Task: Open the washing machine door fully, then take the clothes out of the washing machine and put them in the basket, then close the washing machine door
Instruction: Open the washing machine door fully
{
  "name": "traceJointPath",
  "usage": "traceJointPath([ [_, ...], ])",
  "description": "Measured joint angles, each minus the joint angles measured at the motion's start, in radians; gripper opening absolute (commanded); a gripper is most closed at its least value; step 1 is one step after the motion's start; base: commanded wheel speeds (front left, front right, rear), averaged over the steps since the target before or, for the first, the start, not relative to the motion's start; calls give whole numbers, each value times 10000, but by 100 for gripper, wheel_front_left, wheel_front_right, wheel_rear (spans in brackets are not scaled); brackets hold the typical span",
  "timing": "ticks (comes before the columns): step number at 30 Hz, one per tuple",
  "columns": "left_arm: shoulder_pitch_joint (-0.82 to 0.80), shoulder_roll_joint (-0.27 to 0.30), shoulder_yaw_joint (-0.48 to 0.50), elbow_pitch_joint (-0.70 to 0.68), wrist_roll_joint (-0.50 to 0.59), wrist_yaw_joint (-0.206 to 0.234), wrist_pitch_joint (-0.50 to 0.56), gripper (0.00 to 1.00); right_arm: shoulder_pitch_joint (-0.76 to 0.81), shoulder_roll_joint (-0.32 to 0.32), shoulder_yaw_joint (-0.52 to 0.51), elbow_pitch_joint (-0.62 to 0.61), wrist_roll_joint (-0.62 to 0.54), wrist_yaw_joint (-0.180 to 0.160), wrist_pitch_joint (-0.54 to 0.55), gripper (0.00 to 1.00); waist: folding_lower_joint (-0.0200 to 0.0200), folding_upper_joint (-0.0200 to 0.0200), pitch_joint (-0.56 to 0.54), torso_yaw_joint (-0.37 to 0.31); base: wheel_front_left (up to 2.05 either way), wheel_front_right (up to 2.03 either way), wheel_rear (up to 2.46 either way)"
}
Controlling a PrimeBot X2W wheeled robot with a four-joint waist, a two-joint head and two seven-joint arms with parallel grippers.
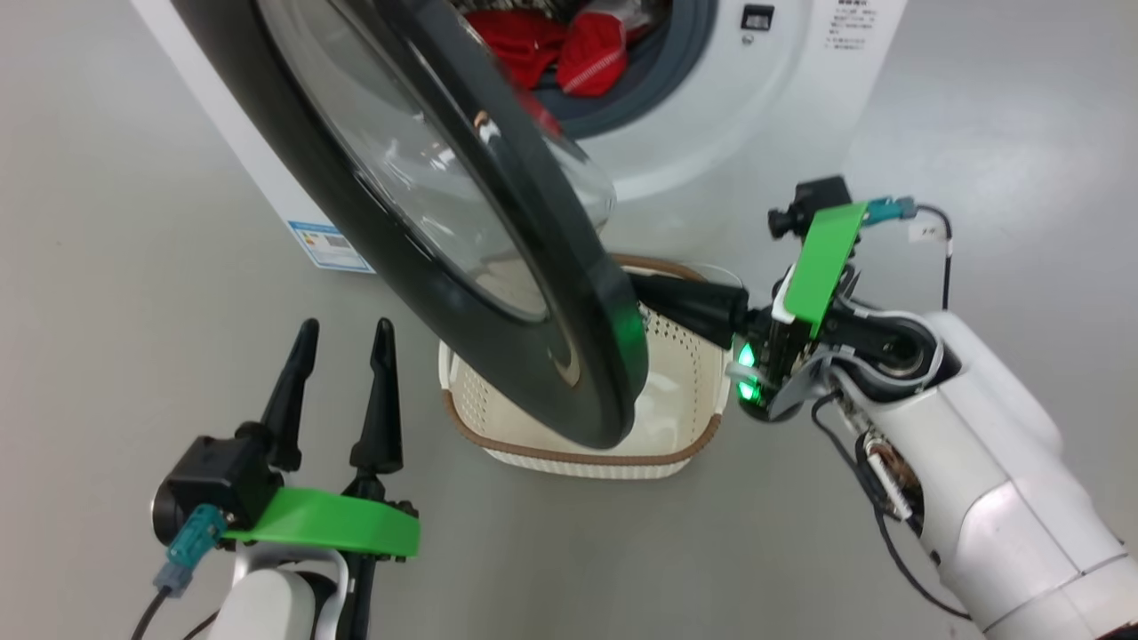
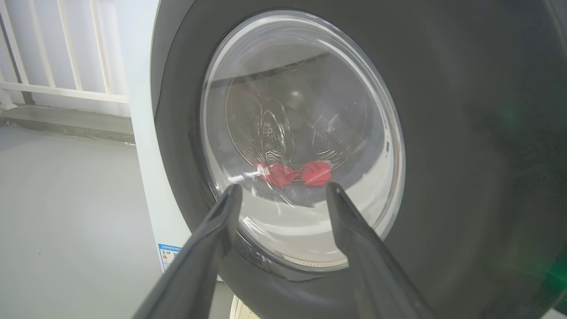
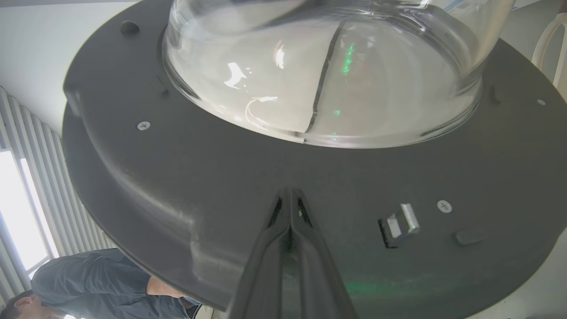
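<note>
The washing machine door (image 1: 498,293), with a black rim and a glass bowl, stands partly open from the white washing machine (image 1: 756,107). Red clothes (image 1: 569,49) lie in the drum mouth and show through the glass (image 2: 294,173) in the left wrist view. The cream basket (image 1: 689,400) sits on the floor under the door's lower edge. My right gripper (image 1: 653,292) is shut and holds nothing. Its joined tips (image 3: 290,192) press on the door's dark inner face (image 3: 177,177) below the bowl. My left gripper (image 1: 347,326) hangs open before the door's outer side (image 2: 443,155), apart from it.
A blue label sticker (image 1: 327,246) marks the washer's lower side. A metal latch (image 3: 401,223) sticks out of the door's inner face near my right fingers. A person (image 3: 88,283) in a dark shirt is beyond the door. A white railing (image 2: 57,66) stands behind the washer.
</note>
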Motion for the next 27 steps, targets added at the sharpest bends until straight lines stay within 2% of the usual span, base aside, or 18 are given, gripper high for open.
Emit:
traceJointPath([
  [11,432,8,13,81,6,4,0,100,640,15,673,-347,449,-2,-59,0,-1,0,-671,400,0,0,0],
  [27,643,19,-10,105,13,90,0,100,868,-23,1358,-384,642,-2,-125,0,0,0,-1045,1295,0,0,0],
])
